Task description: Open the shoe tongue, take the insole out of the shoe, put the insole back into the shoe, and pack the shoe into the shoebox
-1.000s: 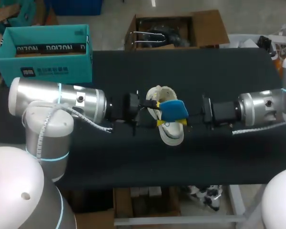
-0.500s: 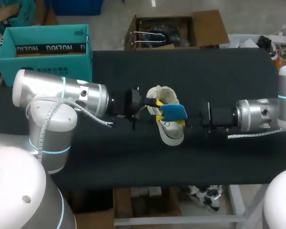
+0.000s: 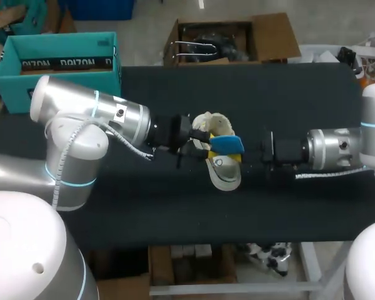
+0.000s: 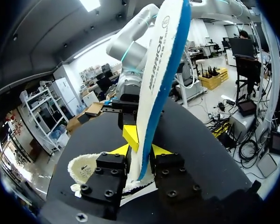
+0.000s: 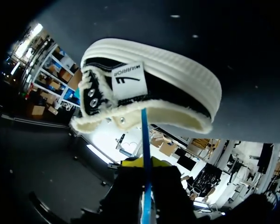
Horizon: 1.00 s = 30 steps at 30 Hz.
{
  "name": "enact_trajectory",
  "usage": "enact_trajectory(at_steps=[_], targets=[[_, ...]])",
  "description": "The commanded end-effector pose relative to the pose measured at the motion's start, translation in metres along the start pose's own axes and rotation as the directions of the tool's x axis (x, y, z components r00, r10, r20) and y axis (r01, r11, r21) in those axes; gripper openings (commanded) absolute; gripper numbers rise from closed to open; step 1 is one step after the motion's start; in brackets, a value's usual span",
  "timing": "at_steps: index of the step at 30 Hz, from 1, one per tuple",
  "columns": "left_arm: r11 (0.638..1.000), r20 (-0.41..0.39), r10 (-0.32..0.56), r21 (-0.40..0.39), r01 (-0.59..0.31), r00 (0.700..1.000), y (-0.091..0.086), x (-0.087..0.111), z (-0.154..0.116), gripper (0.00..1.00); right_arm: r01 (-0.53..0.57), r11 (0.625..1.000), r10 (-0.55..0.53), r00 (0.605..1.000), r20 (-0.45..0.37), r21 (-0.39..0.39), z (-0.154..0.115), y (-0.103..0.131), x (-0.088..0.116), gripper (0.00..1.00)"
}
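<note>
A white and black shoe lies on the black table at its middle. Above its opening a blue-bottomed insole stands on edge. My left gripper comes in from the left. In the left wrist view its yellow tips are on both sides of the insole, and the shoe lies beside them. My right gripper is shut on the insole's other side. It shows in the right wrist view as a thin blue edge between the fingers, ahead of the shoe. The teal shoebox stands at the back left.
The shoebox is open at the top and sits behind my left arm. My right arm lies level over the table's right side. Bare black table stretches in front of the shoe and behind it.
My left arm has swung its elbow back and turned its wrist. Its fingers are closing around the insole. The right arm has shifted slightly to the left, still holding the insole.
</note>
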<state>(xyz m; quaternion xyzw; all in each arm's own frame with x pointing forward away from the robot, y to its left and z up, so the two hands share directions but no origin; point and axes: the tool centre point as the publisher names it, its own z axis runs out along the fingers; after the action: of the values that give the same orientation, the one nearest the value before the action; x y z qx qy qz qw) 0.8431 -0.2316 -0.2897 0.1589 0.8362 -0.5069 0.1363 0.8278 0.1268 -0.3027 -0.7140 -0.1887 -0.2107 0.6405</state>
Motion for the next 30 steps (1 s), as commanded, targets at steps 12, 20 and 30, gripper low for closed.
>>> enact_trajectory(at_steps=[12, 20, 30], targets=[[0.996, 0.003, 0.082, -0.017, -0.082, 0.997, 0.01, -0.003, 0.002, 0.0, 0.015, 0.998, -0.014, 1.0, 0.021, -0.057, -0.005, -0.018, -0.005, 0.75], [0.978, -0.04, 0.202, -0.052, -0.204, 0.979, 0.013, 0.001, 0.006, 0.0, 0.042, 0.989, -0.038, 0.999, 0.033, -0.14, -0.009, -0.022, -0.008, 0.39], [0.964, -0.049, 0.239, -0.109, -0.243, 0.97, 0.02, -0.002, 0.012, 0.0, 0.049, 0.98, -0.041, 0.998, 0.044, -0.195, -0.005, -0.01, -0.007, 0.15]])
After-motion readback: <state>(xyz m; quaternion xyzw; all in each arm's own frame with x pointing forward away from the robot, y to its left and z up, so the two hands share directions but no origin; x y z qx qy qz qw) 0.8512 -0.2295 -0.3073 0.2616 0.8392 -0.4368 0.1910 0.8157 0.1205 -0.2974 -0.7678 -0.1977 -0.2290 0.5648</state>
